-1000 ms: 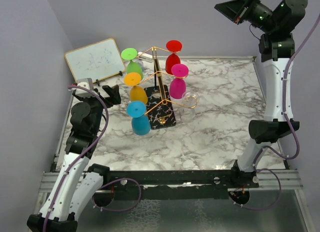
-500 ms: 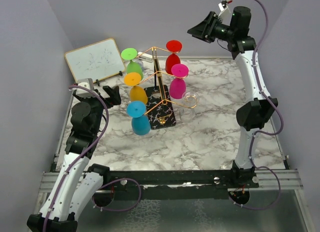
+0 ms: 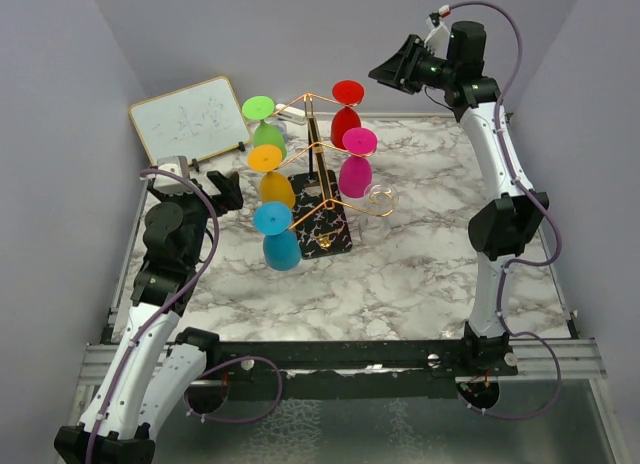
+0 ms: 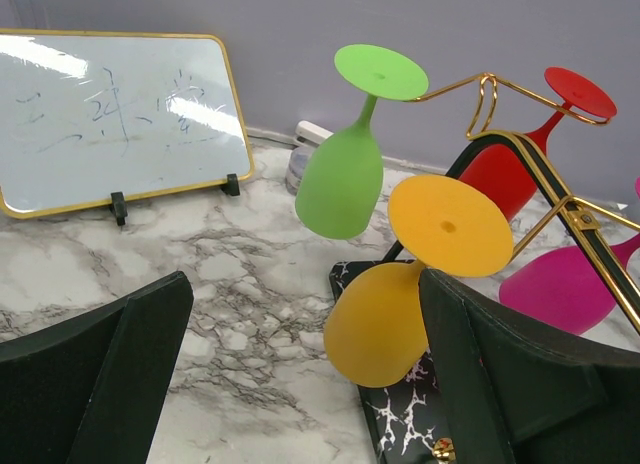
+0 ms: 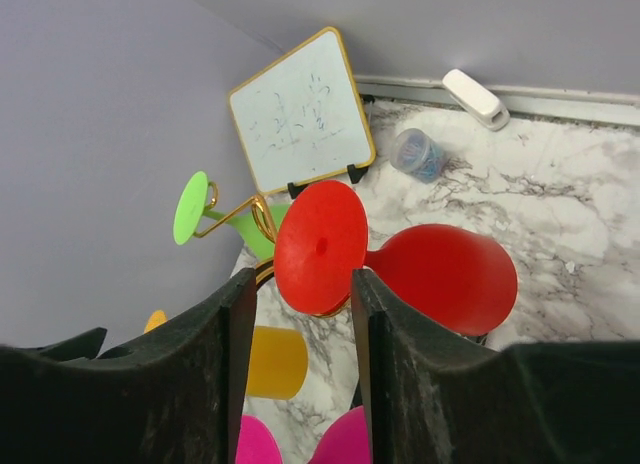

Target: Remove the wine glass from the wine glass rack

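The wine glass rack [image 3: 320, 154] is a gold wire stand on a black veined base [image 3: 332, 234]. Coloured wine glasses hang on it upside down: green [image 3: 266, 134], orange [image 3: 274, 187] and blue [image 3: 281, 249] on the left, red [image 3: 347, 117] and magenta [image 3: 355, 174] on the right. A clear one [image 3: 380, 196] sits low on the right. My right gripper [image 3: 382, 72] hovers high to the right of the rack, open. In its wrist view the red glass's foot [image 5: 320, 246] shows beyond the gap in the right gripper [image 5: 303, 289], untouched. My left gripper [image 3: 230, 189] is wide open, left of the orange glass [image 4: 385, 319].
A small whiteboard [image 3: 190, 119] leans at the back left. A clear jar [image 5: 418, 154] and a white block [image 5: 475, 96] lie by the back wall. Purple walls close in on the left, back and right of the marble table [image 3: 430, 254].
My right arm has swung left from the far right corner toward the top of the rack, and its jaws have come apart. The left arm and the glasses have not moved.
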